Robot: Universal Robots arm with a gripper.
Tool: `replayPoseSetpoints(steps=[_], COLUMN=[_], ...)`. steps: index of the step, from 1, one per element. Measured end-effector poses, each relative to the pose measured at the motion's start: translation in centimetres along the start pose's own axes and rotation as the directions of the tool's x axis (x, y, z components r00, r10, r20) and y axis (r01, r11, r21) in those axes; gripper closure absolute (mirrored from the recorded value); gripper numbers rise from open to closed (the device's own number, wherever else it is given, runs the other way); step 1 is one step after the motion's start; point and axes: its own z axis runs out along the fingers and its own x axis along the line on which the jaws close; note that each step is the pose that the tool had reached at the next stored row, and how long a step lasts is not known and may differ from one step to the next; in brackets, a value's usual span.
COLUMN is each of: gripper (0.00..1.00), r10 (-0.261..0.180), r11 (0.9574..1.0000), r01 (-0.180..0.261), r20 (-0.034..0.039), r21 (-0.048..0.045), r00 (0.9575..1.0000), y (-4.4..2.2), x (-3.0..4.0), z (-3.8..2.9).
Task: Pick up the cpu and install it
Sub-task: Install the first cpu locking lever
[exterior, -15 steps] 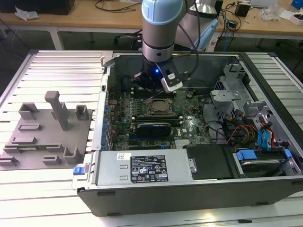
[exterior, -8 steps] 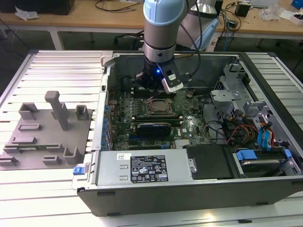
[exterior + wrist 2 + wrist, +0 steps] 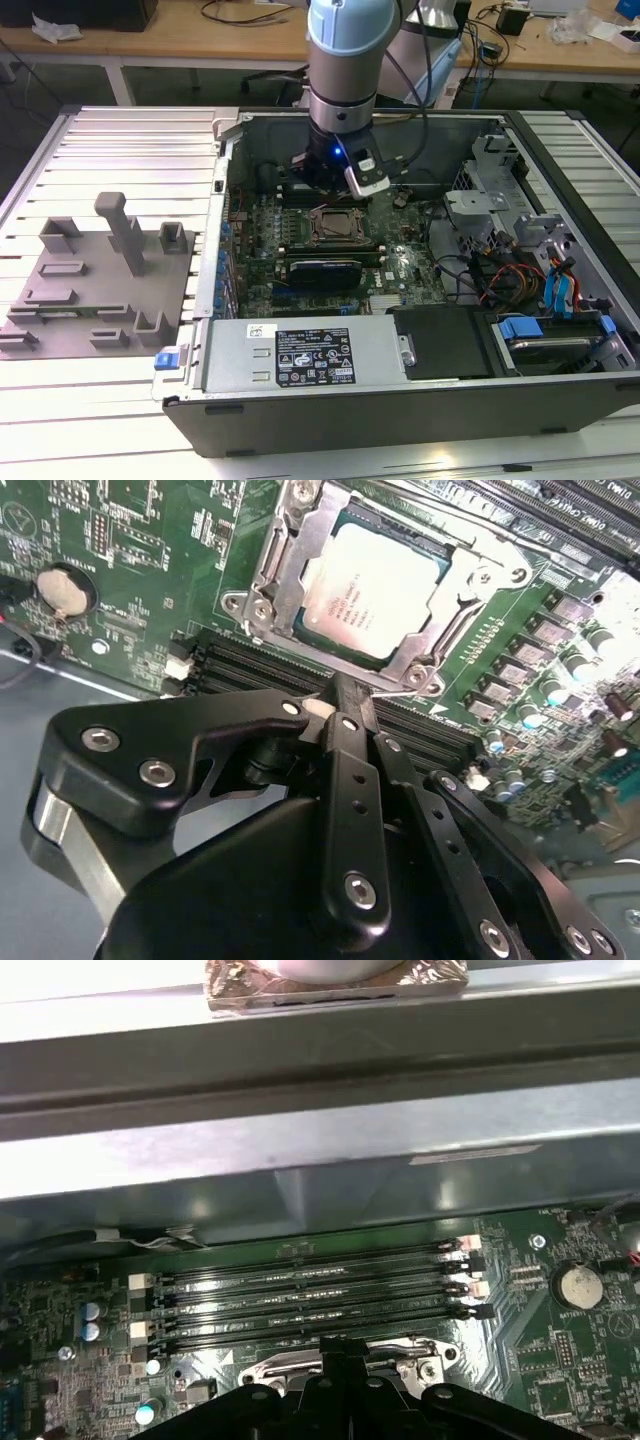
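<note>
The cpu (image 3: 375, 590), a pale silvery square chip, lies flat inside the metal-rimmed socket frame (image 3: 275, 565) on the green motherboard. My gripper (image 3: 343, 685) hangs just beside the socket's edge, over the black memory slots, with its black fingers (image 3: 350, 770) pressed together and nothing between them. The first wrist view has the fingertips (image 3: 345, 1345) above the socket rim. In the exterior view the arm stands inside the open computer case, with the gripper (image 3: 328, 180) just behind the socket (image 3: 335, 225).
A grey moulded tray (image 3: 95, 285) lies on the slatted table at the exterior view's left. A long silver box with a label (image 3: 310, 355) fills the left part of the case front. Memory slots (image 3: 310, 1295), a coin battery (image 3: 62, 590), drive bays with blue clips (image 3: 560, 290) and the case wall (image 3: 300, 1160) surround the socket.
</note>
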Motion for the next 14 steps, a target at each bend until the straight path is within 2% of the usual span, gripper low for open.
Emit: replayPoseSetpoints(steps=[5,14], gripper=[0.89,0.89], r10=[0.046,0.074], r11=[0.9989,0.9973], r01=[-0.046,-0.074], r20=[0.009,0.0144], r21=[0.0005,0.0007], r00=[0.9989,0.9972], y=[0.03,0.82], x=[-0.02,0.1], z=[0.13,0.45])
